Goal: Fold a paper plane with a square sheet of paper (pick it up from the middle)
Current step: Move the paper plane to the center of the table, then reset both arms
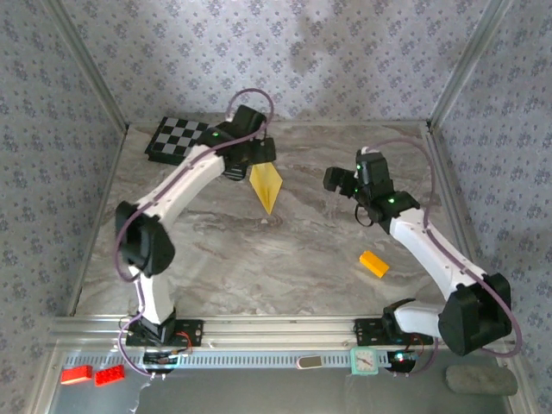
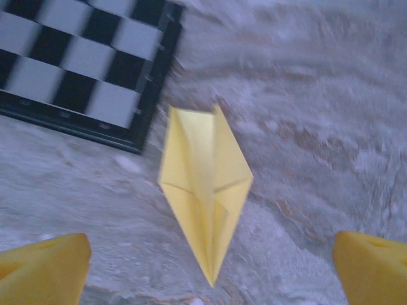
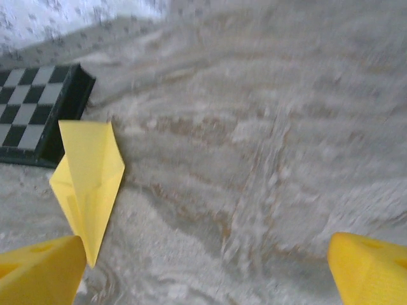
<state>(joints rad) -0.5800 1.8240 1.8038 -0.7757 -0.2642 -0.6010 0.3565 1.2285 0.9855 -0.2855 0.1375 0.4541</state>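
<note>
The square sheet of paper is folded into a narrow yellow paper plane (image 1: pixel 266 186) with a centre crease. It lies flat on the marble table, tip pointing toward the near edge. My left gripper (image 1: pixel 256 158) hovers just behind its blunt end. In the left wrist view the plane (image 2: pixel 205 184) lies free between and ahead of the wide-apart yellow fingers (image 2: pixel 44 270), and the left gripper (image 2: pixel 211 246) is open and holds nothing. My right gripper (image 1: pixel 336 179) stands to the plane's right, apart from it. It is also open (image 3: pixel 206 246), with the plane (image 3: pixel 89 184) beside its left finger (image 3: pixel 38 273).
A black-and-white checkerboard (image 1: pixel 178 138) lies at the back left, close behind the plane (image 2: pixel 82 63). A small thick orange-yellow block (image 1: pixel 373 264) rests on the table to the right front. Patterned walls enclose the table on three sides.
</note>
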